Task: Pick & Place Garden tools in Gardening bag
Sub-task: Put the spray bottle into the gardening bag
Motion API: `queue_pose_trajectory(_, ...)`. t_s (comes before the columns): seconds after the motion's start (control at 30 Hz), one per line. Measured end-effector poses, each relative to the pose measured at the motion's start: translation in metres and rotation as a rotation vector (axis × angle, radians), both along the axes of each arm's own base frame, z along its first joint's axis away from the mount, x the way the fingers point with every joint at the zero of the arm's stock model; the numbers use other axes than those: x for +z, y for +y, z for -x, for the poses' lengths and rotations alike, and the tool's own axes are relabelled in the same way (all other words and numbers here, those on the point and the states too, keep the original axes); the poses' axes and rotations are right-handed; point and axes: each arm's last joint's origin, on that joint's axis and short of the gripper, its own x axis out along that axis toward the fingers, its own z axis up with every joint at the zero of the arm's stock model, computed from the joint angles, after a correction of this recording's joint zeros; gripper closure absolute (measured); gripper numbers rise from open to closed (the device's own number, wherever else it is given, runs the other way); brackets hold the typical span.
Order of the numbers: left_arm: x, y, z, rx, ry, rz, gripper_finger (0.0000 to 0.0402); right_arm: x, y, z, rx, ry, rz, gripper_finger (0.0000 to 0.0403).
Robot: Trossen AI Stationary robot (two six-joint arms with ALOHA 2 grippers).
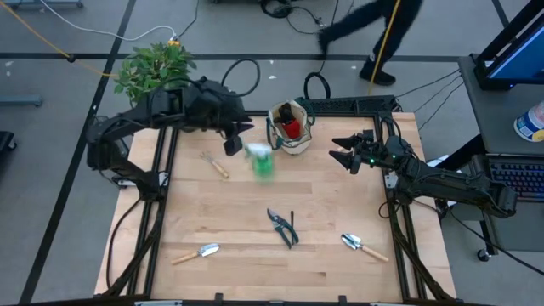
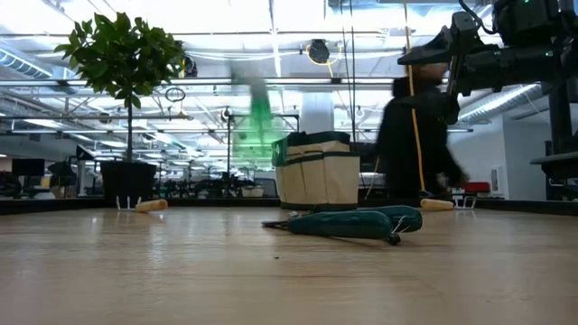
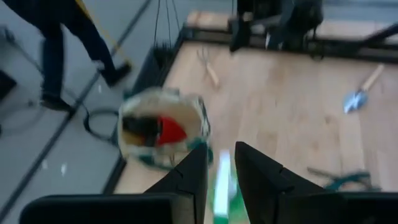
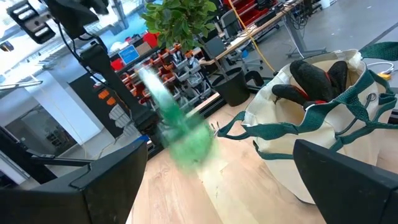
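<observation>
- Spray bottle (image 1: 261,160), green with a white top, shows as a blur just beside the gardening bag (image 1: 290,127), on the side toward the plant; whether it rests on the surface (image 1: 323,204) or is in the air, I cannot tell.
- Left claw (image 1: 233,141) hangs right beside the bottle's top; in its own wrist view the fingers (image 3: 186,180) stand close together with a green streak in the narrow gap, though I cannot tell if they touch it.
- Bag stands upright at the far edge, with red-black gloves (image 1: 291,127) in its mouth.
- Right claw (image 1: 347,153) waits on the bag's other side, spread wide and holding nothing.
- Nearer than the bag lie the pruning shears (image 1: 283,226), with one trowel (image 1: 197,253) and another trowel (image 1: 363,246) well apart on either side.
- Small fork (image 1: 213,164) lies beyond the bottle from the bag.
- Potted plant (image 1: 153,68) stands at the far corner, behind the left arm.
- Person (image 1: 374,34) walks on the floor past the bag.
</observation>
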Motion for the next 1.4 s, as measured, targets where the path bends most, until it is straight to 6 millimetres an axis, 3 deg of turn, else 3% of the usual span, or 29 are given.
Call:
queue_pose_trajectory(0.1, 0.003, 0.003, -0.013, -0.006, -0.076, -0.028, 0.0312, 0.0, 0.0, 0.0, 0.0, 0.0, -0.003, 0.0009)
queue_pose_trajectory(0.2, -0.003, 0.006, -0.02, 0.007, -0.046, -0.057, 0.0311, 0.0, 0.0, 0.0, 0.0, -0.006, -0.021, 0.0009)
queue_pose_trajectory(0.5, -0.014, 0.007, -0.006, 0.043, 0.127, -0.05, 0.031, 0.0, 0.0, 0.0, 0.0, -0.007, -0.027, 0.0009)
queue_pose_trajectory(0.83, -0.029, -0.024, 0.009, 0.063, 0.327, 0.104, 0.0309, 0.0, 0.0, 0.0, 0.0, -0.005, -0.021, 0.0009)
queue_pose_trajectory(1.4, -0.032, -0.086, 0.011, -0.014, 0.344, 0.193, 0.0309, 0.0, 0.0, 0.0, 0.001, -0.008, -0.03, 0.0009)
